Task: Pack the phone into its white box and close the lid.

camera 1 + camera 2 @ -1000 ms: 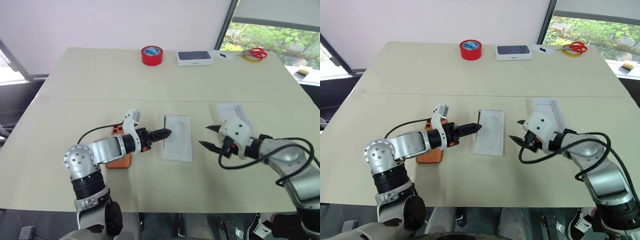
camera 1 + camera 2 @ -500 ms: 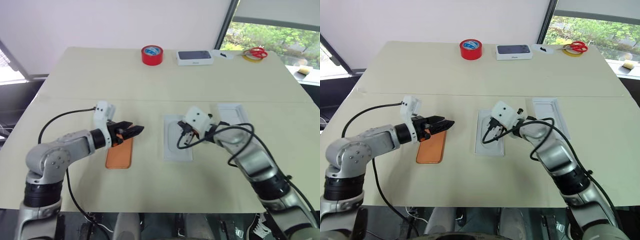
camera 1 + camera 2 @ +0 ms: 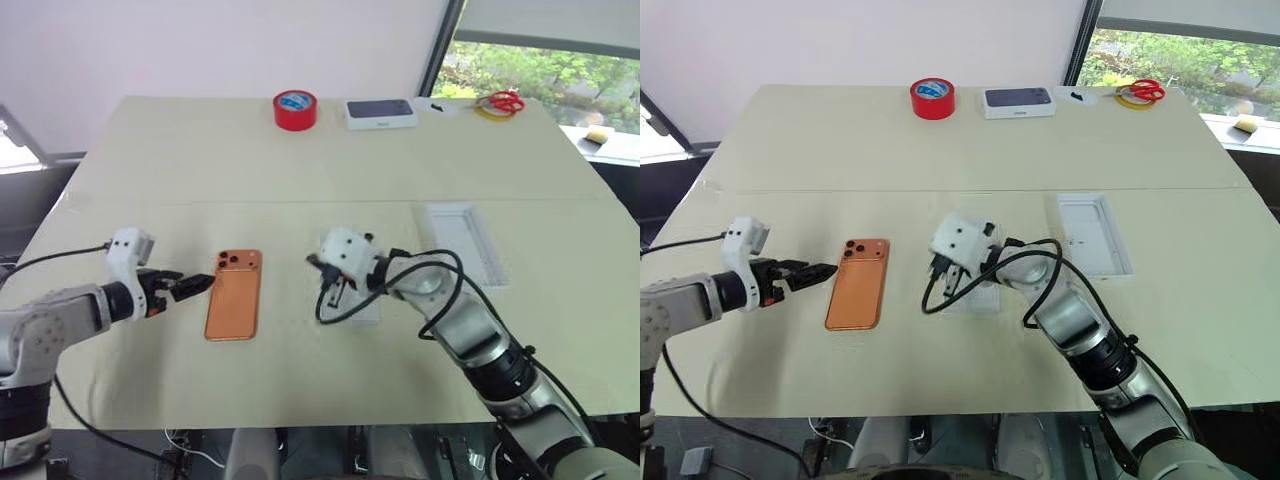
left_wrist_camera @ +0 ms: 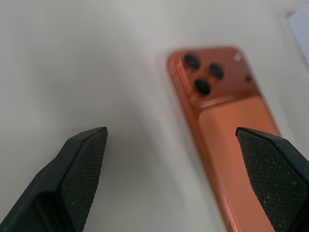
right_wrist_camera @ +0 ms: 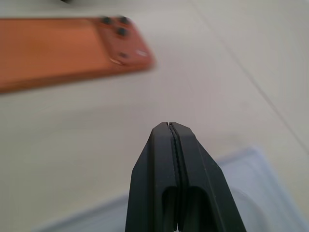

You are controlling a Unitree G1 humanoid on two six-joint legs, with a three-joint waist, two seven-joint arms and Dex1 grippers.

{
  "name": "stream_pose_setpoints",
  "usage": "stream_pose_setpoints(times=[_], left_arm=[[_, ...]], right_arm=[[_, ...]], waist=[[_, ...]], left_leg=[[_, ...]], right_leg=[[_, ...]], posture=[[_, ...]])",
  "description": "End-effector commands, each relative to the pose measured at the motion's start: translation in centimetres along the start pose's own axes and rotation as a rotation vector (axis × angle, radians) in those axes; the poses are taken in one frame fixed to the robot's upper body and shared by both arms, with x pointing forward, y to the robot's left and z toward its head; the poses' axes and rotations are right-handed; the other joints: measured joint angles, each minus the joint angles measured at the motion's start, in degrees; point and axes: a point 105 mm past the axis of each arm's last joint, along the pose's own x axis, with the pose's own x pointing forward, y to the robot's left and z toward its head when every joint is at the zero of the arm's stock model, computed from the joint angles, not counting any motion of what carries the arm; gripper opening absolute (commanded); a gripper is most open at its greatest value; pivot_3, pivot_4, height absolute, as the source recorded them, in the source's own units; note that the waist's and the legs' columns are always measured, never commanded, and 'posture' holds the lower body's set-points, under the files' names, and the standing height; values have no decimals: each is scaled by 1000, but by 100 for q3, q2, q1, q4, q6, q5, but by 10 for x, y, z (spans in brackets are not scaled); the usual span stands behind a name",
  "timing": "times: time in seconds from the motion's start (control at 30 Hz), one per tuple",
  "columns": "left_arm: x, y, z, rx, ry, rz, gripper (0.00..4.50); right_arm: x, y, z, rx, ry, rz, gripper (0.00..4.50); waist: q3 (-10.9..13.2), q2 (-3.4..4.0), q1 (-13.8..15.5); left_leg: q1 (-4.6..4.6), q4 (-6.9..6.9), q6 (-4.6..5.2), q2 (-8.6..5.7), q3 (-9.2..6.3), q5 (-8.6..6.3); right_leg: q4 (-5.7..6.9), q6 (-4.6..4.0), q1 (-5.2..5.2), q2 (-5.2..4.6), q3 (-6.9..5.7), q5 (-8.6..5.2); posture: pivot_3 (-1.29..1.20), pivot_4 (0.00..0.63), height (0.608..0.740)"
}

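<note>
Lying camera-side up on the bench (image 3: pixel 300 150), the phone (image 3: pixel 235 294) is sitting just past the tips of the left claw (image 3: pixel 198 285), which is standing wide and holding nothing. The right claw (image 3: pixel 322 268) is hovering closed and empty over the flat white card (image 3: pixel 362 306); the white tray (image 3: pixel 464 243) beyond that arm could be the box or the lid, I cannot tell which.

Looking along the left claw (image 4: pixel 171 145), its two fingers (image 4: pixel 79 166) are gaping, with the phone (image 4: pixel 227 140) lying slanted nearer one finger.

Looking along the right claw (image 5: pixel 172 126), the fingers are pressing together above the card (image 5: pixel 241 166), the phone (image 5: pixel 63 43) well ahead.

Judging the step as picking up the phone: the left claw should be straddling its long edges squarely, since a slim glossy slab will probably slip.
</note>
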Motion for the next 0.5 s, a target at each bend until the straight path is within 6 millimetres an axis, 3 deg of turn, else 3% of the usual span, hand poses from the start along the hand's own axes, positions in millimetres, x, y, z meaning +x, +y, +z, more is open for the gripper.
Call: stream_pose_setpoints(times=[0.03, 0.13, 0.2, 0.33, 0.5], left_arm=[[0, -4, -15, -76, 84, -20, 4470], [8, -14, -29, -118, 153, -55, 4470], [14, -32, -37, -146, 188, -126, 4470], [27, -68, -51, -182, 244, -260, 4470], [34, -86, -56, -191, 250, -323, 4470]], right_arm=[[3, 5, 4, -24, 16, 53, 0], [10, 6, -7, -91, 111, 82, 0], [16, 11, -13, -178, 161, 118, 0], [24, 17, -8, -194, 150, 158, 0], [28, 19, -8, -214, 161, 184, 0]], waist=[[-1, 0, -9], [-8, 13, -22], [-18, 29, -5], [-22, 30, 25], [-23, 30, 36]], left_leg=[[1, 1, 1, -1, 0, -1], [5, 1, 1, -1, 0, -1], [7, 1, -1, -3, 1, 1], [11, 7, -10, -9, 1, 6], [18, 16, -12, -12, -6, 7]], right_leg=[[0, 0, 1, -2, 0, 0], [3, 0, 4, -2, 0, 0], [3, 0, 6, -2, 1, 0], [2, 1, 22, -9, 1, 0], [1, 2, 48, -10, -2, 0]], posture=[[0, 150, 730], [0, 150, 730], [0, 150, 730], [0, 150, 730], [0, 150, 730]])
